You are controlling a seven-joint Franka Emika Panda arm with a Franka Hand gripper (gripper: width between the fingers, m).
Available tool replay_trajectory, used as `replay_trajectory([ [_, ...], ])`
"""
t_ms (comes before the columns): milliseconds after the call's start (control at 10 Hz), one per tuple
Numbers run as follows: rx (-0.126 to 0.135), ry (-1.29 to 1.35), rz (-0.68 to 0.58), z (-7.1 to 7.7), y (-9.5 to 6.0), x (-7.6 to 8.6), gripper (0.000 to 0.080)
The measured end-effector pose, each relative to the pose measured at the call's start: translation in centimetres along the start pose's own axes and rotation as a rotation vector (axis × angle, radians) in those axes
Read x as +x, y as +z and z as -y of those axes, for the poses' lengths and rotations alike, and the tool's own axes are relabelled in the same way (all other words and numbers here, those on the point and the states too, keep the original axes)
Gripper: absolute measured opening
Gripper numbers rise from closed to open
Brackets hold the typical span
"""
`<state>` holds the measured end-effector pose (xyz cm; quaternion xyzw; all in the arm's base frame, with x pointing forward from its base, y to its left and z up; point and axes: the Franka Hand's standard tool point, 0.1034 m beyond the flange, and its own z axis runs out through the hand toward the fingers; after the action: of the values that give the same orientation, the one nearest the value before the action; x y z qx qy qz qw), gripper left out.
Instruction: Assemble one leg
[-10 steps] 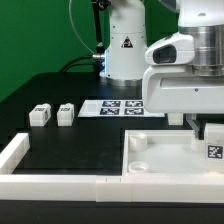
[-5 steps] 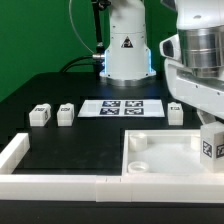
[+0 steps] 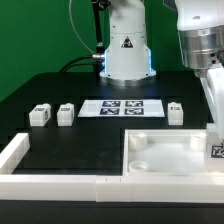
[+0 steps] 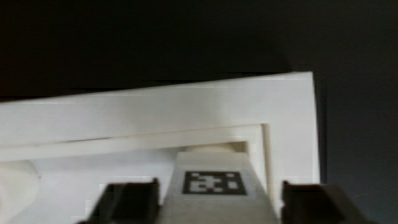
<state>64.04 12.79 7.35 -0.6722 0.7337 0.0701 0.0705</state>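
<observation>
a white leg [image 4: 215, 183] with a black-and-white marker tag on its face is seen in the wrist view between the two dark fingers [image 4: 121, 203] of the tool [image 4: 215, 204]; the fingers stand just beside its sides, so the tool appears closed on it, narrowed to the leg's width. the held leg is over the large white square panel [image 4: 125, 125], near one corner of that panel, inside its raised rim. whether the leg touches the panel floor cannot be told.

in the exterior view the same leg [image 3: 216, 150] is cut by the picture edge at the panel's [image 3: 170, 158] corner on the exterior view's right, with the arm above it. the tool itself is barely visible there.

the panel lies on the black bench [image 3: 60, 140], and a round socket is seen in its corner nearer the exterior view's left. behind the panel the marker board [image 3: 121, 107] lies flat on the bench. three more legs lie behind the panel: two [image 3: 40, 115] [image 3: 65, 113] side by side, well apart from the panel toward the exterior view's left, and one [image 3: 175, 112] just beside the marker board on the exterior view's right. a white l-shaped rail [image 3: 30, 165] borders the bench in front of the panel.
</observation>
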Motion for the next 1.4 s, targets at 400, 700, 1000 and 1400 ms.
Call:
replay_trajectory([
  [400,-0.090,-0.658,-0.029,-1.9,0.9,0.0,0.0643],
  [700,-0.084,-0.912,-0.020,-1.6,0.8,0.2,0.0648],
  [1000,-0.093,-1.348,-0.040,-1.0,0.2,1.2,0.0649],
  [1400,-0.056,-1.455,-0.064,-0.3,0.3,1.2,0.0397],
])
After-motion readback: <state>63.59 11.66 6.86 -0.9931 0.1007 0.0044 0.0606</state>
